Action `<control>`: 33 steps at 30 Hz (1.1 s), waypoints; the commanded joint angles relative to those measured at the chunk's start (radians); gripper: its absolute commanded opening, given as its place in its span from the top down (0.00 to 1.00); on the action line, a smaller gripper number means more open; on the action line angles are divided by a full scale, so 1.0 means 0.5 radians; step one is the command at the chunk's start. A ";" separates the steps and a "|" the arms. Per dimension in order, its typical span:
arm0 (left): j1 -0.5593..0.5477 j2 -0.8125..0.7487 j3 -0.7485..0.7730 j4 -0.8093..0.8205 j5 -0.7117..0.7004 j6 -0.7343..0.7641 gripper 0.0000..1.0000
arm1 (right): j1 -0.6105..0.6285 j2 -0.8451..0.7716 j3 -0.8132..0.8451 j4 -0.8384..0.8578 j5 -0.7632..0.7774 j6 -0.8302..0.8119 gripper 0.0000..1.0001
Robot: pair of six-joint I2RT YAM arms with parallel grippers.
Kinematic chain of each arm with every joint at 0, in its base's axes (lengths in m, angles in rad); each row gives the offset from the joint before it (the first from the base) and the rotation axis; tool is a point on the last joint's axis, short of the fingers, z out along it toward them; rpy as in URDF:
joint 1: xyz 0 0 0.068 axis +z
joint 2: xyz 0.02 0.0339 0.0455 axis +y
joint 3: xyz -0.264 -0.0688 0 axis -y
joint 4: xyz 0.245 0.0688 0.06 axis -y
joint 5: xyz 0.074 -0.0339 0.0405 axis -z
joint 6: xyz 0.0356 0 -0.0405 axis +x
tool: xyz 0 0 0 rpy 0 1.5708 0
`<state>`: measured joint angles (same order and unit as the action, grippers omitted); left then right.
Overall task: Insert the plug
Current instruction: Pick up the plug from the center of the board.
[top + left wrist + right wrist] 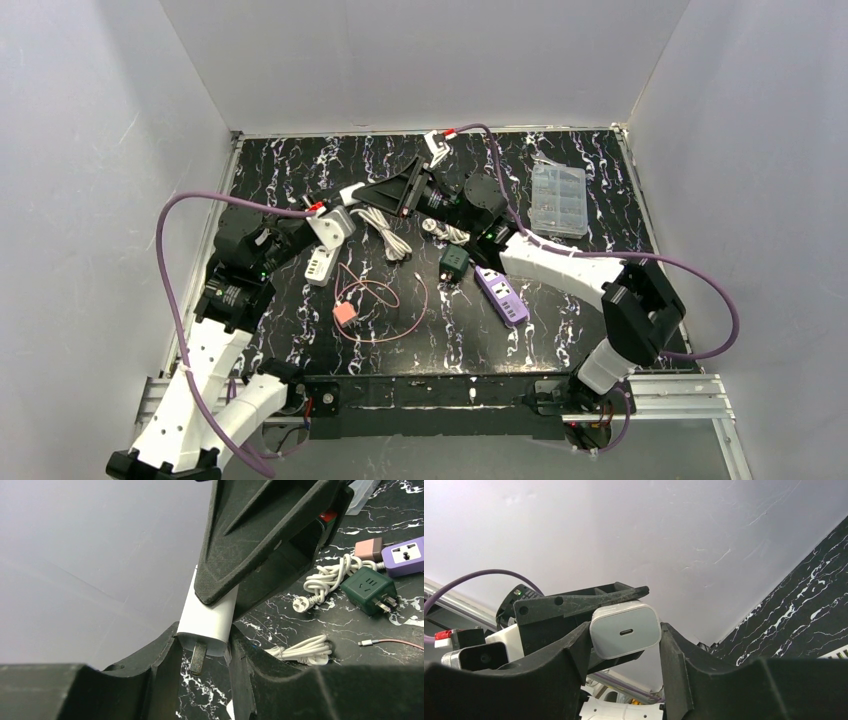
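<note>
A white charger [207,615] hangs in mid-air above the marbled tabletop [470,340], at about 10 o'clock from its centre, caught between two robot arms. The left fingers [152,670] clamp its prong end, with one flat metal prong [196,658] jutting out between them. The right fingers [569,652] stand narrow on either side of the other end, where the small oval port [626,631] faces the wrist camera. Whether they press the shell or only flank it cannot be told from this angle.

The charger looks like a light, rigid block of glossy plastic, probably slippery. The sound hold is therefore across its flat sides at the port end, leaving the prongs free and untouched. Its rounded corners offer little purchase — a skewed grip could let it twist during the push into a socket.

On the tabletop, a white power strip [318,266] lies at 7 o'clock from the charger and a purple power strip [502,296] at 4 o'clock, the two well apart. Between them lie a green adapter [454,261], coiled white cables [385,232] and a pink plug [344,313] on its looped cord. A clear compartment box [558,198] sits at 3 o'clock.
</note>
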<state>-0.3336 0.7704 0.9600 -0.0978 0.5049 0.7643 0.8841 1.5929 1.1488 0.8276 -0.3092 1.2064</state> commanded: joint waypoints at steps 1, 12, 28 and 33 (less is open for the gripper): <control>-0.012 -0.026 0.037 0.015 0.008 -0.020 1.00 | 0.007 0.027 0.106 0.172 0.035 0.035 0.46; -0.014 0.047 0.077 -0.232 0.008 -0.085 0.07 | 0.004 -0.073 0.093 -0.075 0.021 -0.181 0.73; 0.034 0.210 0.168 -1.057 -0.036 -0.433 0.02 | -0.096 -0.120 0.511 -1.635 0.252 -1.709 0.73; 0.501 0.446 0.278 -0.993 0.159 -0.840 0.02 | -0.102 -0.052 0.668 -1.923 0.323 -1.999 0.74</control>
<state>-0.2646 0.9154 1.0248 -0.5549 0.4938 0.5205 0.8371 1.5471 1.3857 0.0292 -0.2081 0.4129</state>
